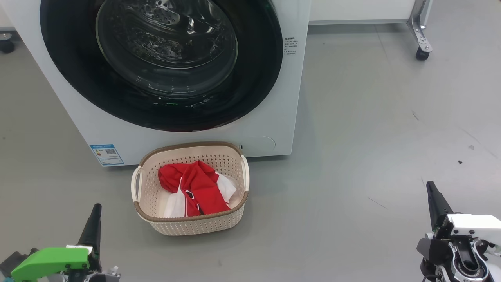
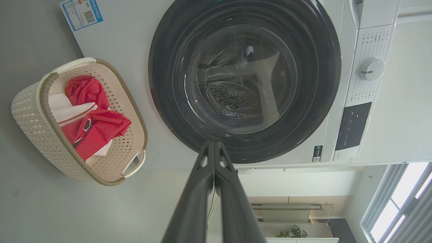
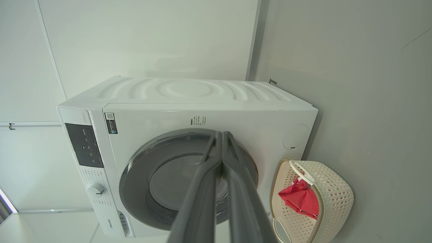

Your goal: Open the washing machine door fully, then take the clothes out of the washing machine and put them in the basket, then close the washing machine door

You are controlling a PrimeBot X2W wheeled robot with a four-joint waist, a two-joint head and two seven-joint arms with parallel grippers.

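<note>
Left gripper and right gripper both pressed together, holding nothing, low over the grey floor, glossy black-rimmed washing machine door shut on the white washing machine, red-and-white clothes crumpled inside the cream perforated basket just before it

On the white front of the washing machine, low at one corner, a blue label is fixed. A QR code is seen on it, but its lines of text are too small to be read. Beside the door a block of small print is printed in grey, and it cannot be read either. On the control panel tiny words are set around the dial, none legible. A dark sticker with a second code is placed next to the panel. At the panel's end a brand word is printed, which seems to read "Hisense".
</note>
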